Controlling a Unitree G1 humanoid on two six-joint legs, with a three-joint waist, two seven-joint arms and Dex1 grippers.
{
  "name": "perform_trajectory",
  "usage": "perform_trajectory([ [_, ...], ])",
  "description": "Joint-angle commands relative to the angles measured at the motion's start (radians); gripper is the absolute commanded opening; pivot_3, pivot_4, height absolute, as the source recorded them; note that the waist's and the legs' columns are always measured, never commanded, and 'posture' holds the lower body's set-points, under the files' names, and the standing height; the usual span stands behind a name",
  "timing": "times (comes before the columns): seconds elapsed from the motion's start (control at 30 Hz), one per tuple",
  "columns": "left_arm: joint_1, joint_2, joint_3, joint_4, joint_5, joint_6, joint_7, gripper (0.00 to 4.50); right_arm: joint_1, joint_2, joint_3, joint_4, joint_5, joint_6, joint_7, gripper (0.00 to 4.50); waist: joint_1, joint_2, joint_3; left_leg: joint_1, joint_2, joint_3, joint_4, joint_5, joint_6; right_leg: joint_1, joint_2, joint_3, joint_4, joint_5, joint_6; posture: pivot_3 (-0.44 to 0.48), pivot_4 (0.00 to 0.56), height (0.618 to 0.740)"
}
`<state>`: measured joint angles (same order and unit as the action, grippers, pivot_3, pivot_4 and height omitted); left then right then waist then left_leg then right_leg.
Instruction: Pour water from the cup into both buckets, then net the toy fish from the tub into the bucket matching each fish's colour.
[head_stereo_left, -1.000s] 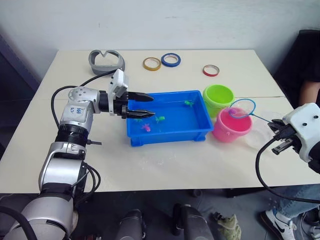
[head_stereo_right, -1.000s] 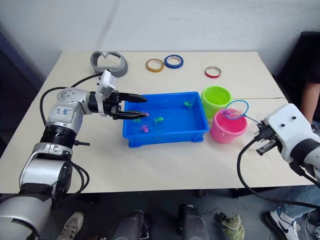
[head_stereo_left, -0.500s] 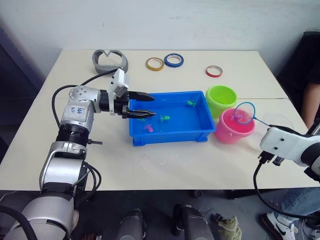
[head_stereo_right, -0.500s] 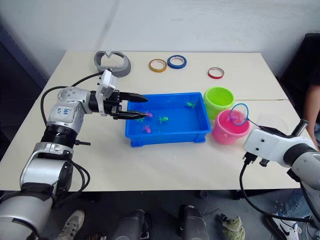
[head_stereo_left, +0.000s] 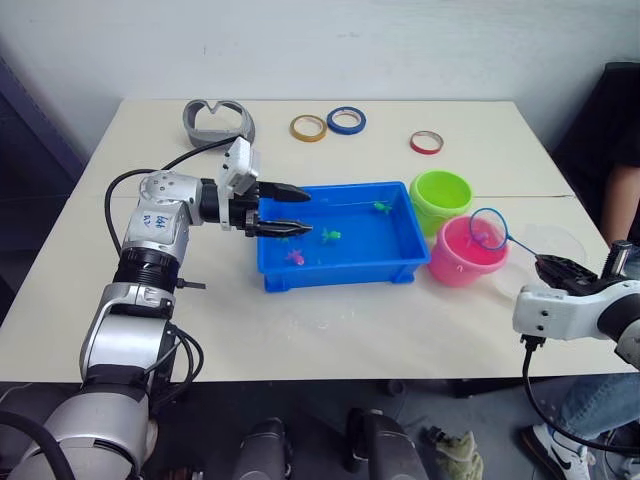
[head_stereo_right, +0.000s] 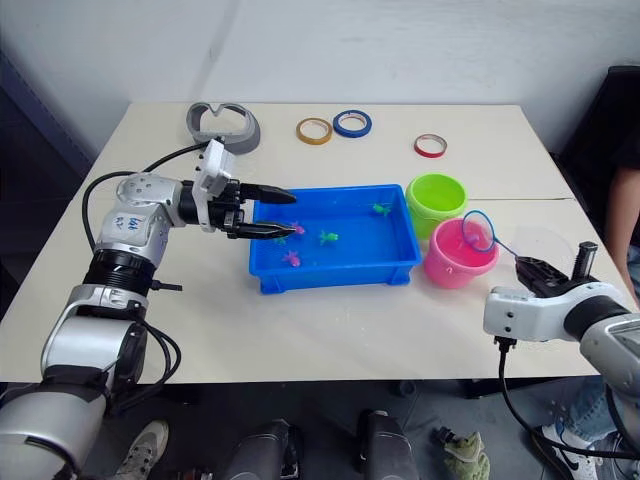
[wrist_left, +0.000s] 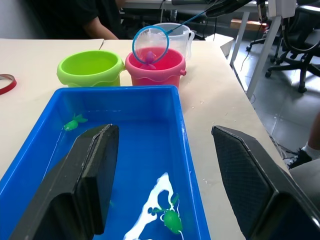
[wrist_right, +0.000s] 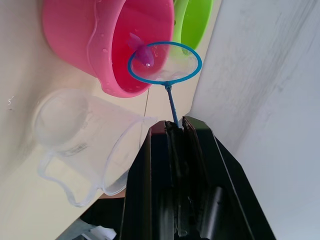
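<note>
the net (wrist_right: 164, 62) is being held by its thin handle in the right tool (wrist_right: 175, 131), whose fingers are pressed together on the stick. the hoop is being held over the mouth of the pink bucket (head_stereo_left: 464, 252), and a magenta fish (wrist_right: 142, 54) is lying in the mesh at the hoop's edge. the green bucket (head_stereo_left: 439, 197) is standing just beside the pink one, at about 11 o'clock from it, the two looking as if they touch. the clear cup (wrist_right: 80, 139) is standing on the bench (head_stereo_left: 330, 330) near the pink bucket, at about 4 o'clock from it, close to the right tool.

the blue tub (head_stereo_left: 338, 236) is sitting mid-bench, at 9 o'clock from the buckets. the left tool (head_stereo_left: 292, 209) is being held at the tub's 9 o'clock end with its two black fingers (wrist_left: 92, 175) spread apart, nothing being gripped between them. small fish are lying in the shallow water: a green one (wrist_left: 74, 122) toward the bucket end, another green one (wrist_left: 169, 217) close to the left tool, and a pink one (head_stereo_left: 295, 257) near the tub's 6 o'clock wall.

at the bench's 12 o'clock edge a grey curved holder (head_stereo_left: 217, 121) and three tape rings, yellow (head_stereo_left: 305, 127), blue (head_stereo_left: 345, 120) and red (head_stereo_left: 426, 142), are lying well apart from the tub.
</note>
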<state>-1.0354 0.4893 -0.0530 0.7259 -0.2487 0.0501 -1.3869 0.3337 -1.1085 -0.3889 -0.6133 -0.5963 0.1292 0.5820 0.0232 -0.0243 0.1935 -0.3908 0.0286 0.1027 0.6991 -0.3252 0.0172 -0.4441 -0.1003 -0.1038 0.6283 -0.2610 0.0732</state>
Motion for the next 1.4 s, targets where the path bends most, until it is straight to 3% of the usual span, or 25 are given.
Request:
perform_trajectory([
  [0.03, -0.029, 0.005, 0.015, 0.005, 0.005, -0.022, 0.007, 3.28, -0.012, 0.007, -0.051, 0.009, -0.075, -0.057, -0.024, 0.0, 0.0, 0.0, 0.0, 0.0, 0.0, 0.0, 0.0, 0.0, 0.0, 0.0, 0.0, 0.0, 0.0, 0.0, 0.0, 0.0, 0.15, 0.713],
  [0.67, -0.035, 0.003, 0.018, 0.037, 0.025, -0.072, 0.038, 3.28, 0.063, 0.137, -0.118, -0.051, -0.341, -0.299, -0.078, 0.0, 0.0, 0.0, 0.0, 0.001, 0.0, 0.0, 0.0, 0.0, -0.001, 0.0, 0.001, 0.0, 0.001, 0.0, 0.0, 0.0, 0.15, 0.713],
  [0.87, -0.04, 0.005, 0.02, 0.05, 0.028, -0.078, 0.046, 3.28, 0.042, 0.205, -0.128, -0.069, -0.306, -0.282, -0.041, 0.0, 0.0, 0.0, 0.0, 0.001, 0.0, 0.0, 0.001, 0.0, -0.001, 0.001, 0.001, 0.001, 0.001, 0.0, 0.0, 0.0, 0.15, 0.713],
  [1.03, -0.041, 0.041, 0.024, 0.071, 0.047, -0.056, 0.082, 3.28, -0.147, 0.32, -0.1, -0.164, -0.061, -0.013, 0.152, 0.0, -0.009, 0.0, 0.0, 0.002, 0.0, 0.0, 0.001, 0.001, -0.001, 0.001, 0.001, 0.001, 0.002, 0.0, 0.0, 0.0, 0.15, 0.713],
  [1.2, -0.041, 0.11, 0.042, 0.087, 0.071, -0.009, 0.146, 3.28, -0.417, 0.338, 0.009, -0.222, 0.147, 0.303, 0.33, 0.0, -0.026, 0.0, 0.0, 0.003, 0.001, 0.0, 0.001, 0.001, -0.001, 0.001, 0.001, 0.001, 0.004, 0.0, -0.001, 0.0, 0.15, 0.713],
  [1.4, -0.001, 0.194, 0.049, 0.039, 0.095, 0.059, 0.204, 3.28, -0.654, 0.358, 0.189, -0.184, 0.302, 0.588, 0.387, 0.0, -0.024, 0.0, 0.0, 0.003, 0.001, -0.002, 0.001, 0.001, -0.002, 0.0, 0.001, 0.0, 0.01, -0.001, -0.003, 0.0, 0.15, 0.713],
])
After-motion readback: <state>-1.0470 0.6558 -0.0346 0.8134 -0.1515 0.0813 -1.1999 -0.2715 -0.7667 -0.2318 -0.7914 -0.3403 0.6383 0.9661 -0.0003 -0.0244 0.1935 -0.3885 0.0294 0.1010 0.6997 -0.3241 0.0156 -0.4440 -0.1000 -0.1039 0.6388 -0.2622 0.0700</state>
